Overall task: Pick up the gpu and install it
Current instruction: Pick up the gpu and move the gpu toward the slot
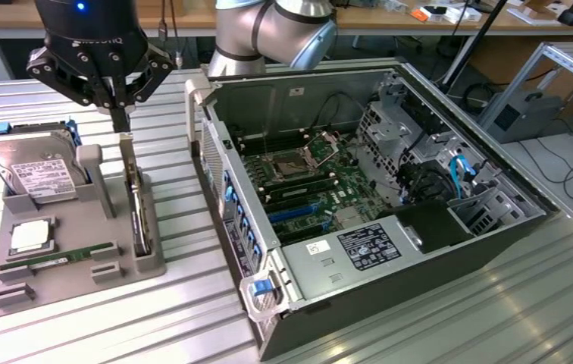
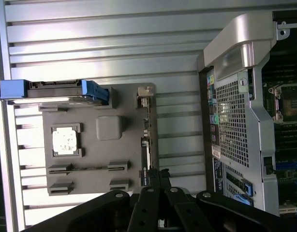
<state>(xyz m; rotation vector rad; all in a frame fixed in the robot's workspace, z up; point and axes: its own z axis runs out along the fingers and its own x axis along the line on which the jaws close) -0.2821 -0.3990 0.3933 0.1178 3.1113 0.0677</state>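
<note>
Fingers are pressed shut, tips in the air above the top end of the gpu. They neither pinch it nor touch it. The gpu stands on edge in its slot on the grey parts fixture on the tabletop, near the hard drive and apart from the open PC case. My read: card not lifted yet, nothing seated on the motherboard. Pick and install both left.

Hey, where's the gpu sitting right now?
On the exterior view's left, the gpu stands on edge in the grey holder tray, along the side nearest the open computer case, with the shut gripper right above its far end.
</note>
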